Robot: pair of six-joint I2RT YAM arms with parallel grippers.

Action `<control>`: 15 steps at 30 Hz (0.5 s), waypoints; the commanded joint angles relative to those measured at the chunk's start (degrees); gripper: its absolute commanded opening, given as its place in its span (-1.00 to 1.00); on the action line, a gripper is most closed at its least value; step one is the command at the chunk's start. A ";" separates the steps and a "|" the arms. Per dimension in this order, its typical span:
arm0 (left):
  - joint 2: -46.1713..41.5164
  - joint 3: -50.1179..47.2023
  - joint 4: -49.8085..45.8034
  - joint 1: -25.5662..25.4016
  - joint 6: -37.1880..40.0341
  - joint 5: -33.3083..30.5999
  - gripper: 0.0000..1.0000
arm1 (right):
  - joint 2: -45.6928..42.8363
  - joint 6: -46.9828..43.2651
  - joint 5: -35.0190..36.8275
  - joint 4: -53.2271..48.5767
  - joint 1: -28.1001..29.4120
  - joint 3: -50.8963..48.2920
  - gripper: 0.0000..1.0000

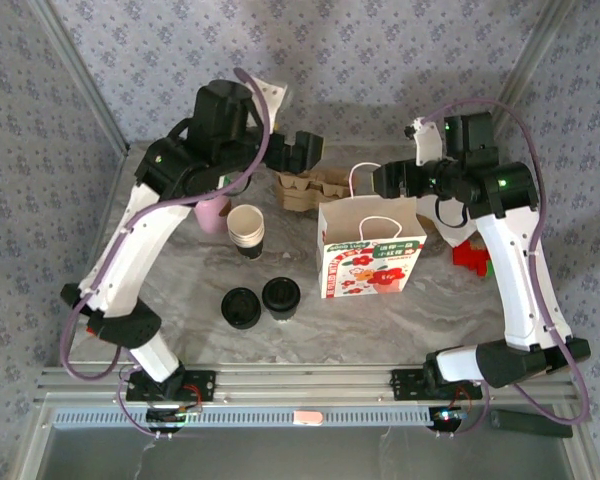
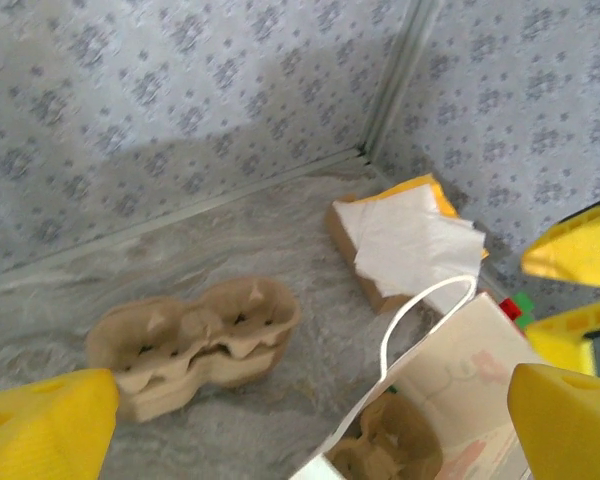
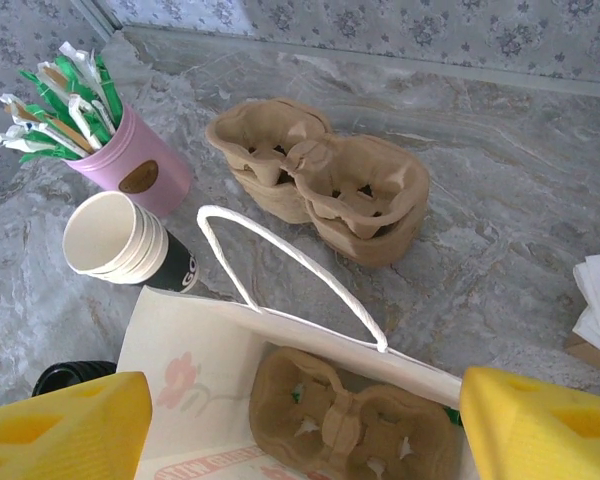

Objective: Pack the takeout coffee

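The takeout coffee (image 1: 281,297), a white cup under a round black lid, stands on the marble table to the left of the flowered paper bag (image 1: 372,250). The bag stands open, and a brown cup carrier (image 3: 352,420) lies on its bottom. My right gripper (image 3: 300,430) hovers open just above the bag's mouth, with nothing between its yellow fingers (image 3: 65,430). My left gripper (image 2: 310,440) is open and empty too, held high over the back of the table near the bag's rear edge (image 2: 450,390). Both grippers are far from the coffee.
A low pile of black lids (image 1: 241,307) sits left of the coffee. A stack of lidless cups (image 1: 246,228), a pink holder of straws (image 3: 130,165), a pile of spare carriers (image 3: 325,180) and napkins (image 2: 410,240) ring the bag. Walls close off the back and sides.
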 commanded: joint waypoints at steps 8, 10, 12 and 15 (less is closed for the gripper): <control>-6.12 -9.96 -2.54 2.14 -6.35 -5.43 1.00 | 2.10 -1.91 3.38 0.68 -1.00 0.10 0.79; -6.60 -11.02 -3.80 2.14 -8.13 -4.57 0.99 | 2.66 -1.46 6.43 -1.47 -1.15 0.79 0.82; -6.97 -12.10 -5.70 2.09 -10.97 -3.35 0.99 | 3.26 0.16 9.94 -4.45 -1.48 1.36 0.82; -7.59 -15.86 -7.20 2.07 -16.73 -0.10 0.99 | 3.11 2.22 14.56 -9.16 -2.06 0.47 0.82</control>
